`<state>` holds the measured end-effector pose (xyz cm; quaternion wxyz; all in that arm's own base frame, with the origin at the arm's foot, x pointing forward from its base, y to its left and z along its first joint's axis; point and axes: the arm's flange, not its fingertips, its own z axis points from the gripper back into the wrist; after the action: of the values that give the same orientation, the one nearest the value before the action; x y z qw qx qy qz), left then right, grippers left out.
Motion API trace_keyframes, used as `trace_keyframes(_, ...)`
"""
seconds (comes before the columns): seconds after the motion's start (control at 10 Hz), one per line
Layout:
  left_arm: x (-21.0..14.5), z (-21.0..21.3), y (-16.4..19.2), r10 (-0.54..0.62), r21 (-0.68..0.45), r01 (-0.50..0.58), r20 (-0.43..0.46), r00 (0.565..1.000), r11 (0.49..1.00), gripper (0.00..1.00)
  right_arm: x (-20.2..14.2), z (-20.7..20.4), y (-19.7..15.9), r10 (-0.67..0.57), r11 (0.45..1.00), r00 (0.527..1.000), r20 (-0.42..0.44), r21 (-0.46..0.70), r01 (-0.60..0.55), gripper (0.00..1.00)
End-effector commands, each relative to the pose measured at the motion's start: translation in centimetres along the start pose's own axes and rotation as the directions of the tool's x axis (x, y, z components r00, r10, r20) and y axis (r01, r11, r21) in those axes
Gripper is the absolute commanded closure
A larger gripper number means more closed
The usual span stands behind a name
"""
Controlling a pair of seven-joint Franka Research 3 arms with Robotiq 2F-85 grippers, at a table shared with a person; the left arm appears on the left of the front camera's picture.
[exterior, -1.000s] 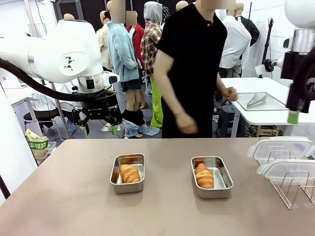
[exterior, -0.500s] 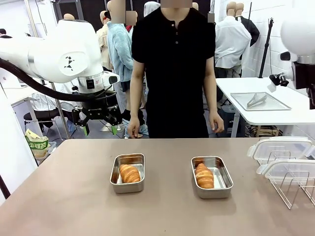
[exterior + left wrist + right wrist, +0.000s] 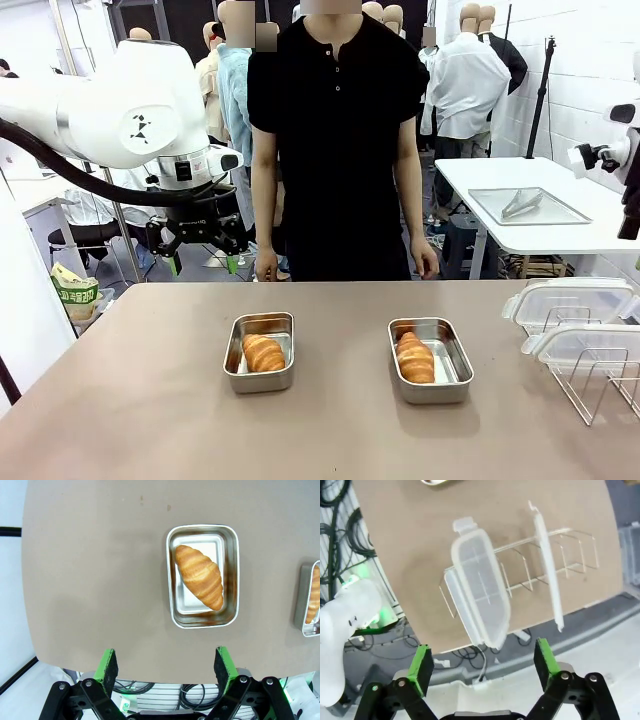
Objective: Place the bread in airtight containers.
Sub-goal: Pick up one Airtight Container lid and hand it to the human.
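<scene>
The left gripper hangs with its jaws wide and empty above the far left edge of the table, well apart from the left tub. A croissant lies slantwise in that tub. The second croissant lies lengthwise in the right tub, toward its left wall. Both tubs are uncovered, so the bread looks placed and lidding is probably the step in hand. Two lids rest on a wire rack at the right edge. The right gripper, jaws wide and holding nothing, looks down on them from over that edge.

To do it well, take a lid by its rim and lift it straight up, clear of the wires, before carrying it sideways. Set it level and square to the tub, then press evenly. A tub may slide on the smooth top, so the free gripper could brace it.

There is bare table left of, between and in front of the tubs. On the right the rack crowds the edge. The person's hands hang just past the far edge, behind the tubs — the near side looks the safer way in.
</scene>
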<state>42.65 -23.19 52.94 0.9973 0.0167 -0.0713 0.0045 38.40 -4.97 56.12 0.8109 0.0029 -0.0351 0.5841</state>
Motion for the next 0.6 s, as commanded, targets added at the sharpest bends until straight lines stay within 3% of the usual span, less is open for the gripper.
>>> trace_keyframes(0.0,0.0,0.1,0.2,0.001,-0.003,-0.001,0.001,1.0,1.0,0.0,0.9,-0.2,-0.9,0.07,0.997,0.998,-0.001,0.034,-0.07,0.0)
trace_keyframes(0.2,0.0,0.1,0.2,0.001,-0.003,-0.001,0.001,1.0,1.0,0.0,2.1,0.0,-1.6,0.099,0.992,0.995,-0.007,0.079,-0.098,0.0)
trace_keyframes(0.3,0.0,0.1,0.2,0.001,-0.003,-0.001,0.001,1.0,1.0,0.0,2.3,0.0,-2.0,0.045,0.983,0.999,-0.021,0.181,-0.041,0.0)
trace_keyframes(0.4,0.0,0.1,0.2,0.001,-0.003,-0.001,0.001,1.0,1.0,0.0,1.6,-0.8,-0.8,0.075,0.996,0.997,-0.012,0.04,-0.074,0.0)
trace_keyframes(0.5,0.0,0.1,0.2,0.001,-0.003,-0.001,0.001,1.0,1.0,0.0,1.6,-0.8,-0.8,0.075,0.996,0.997,-0.012,0.04,-0.074,0.0)
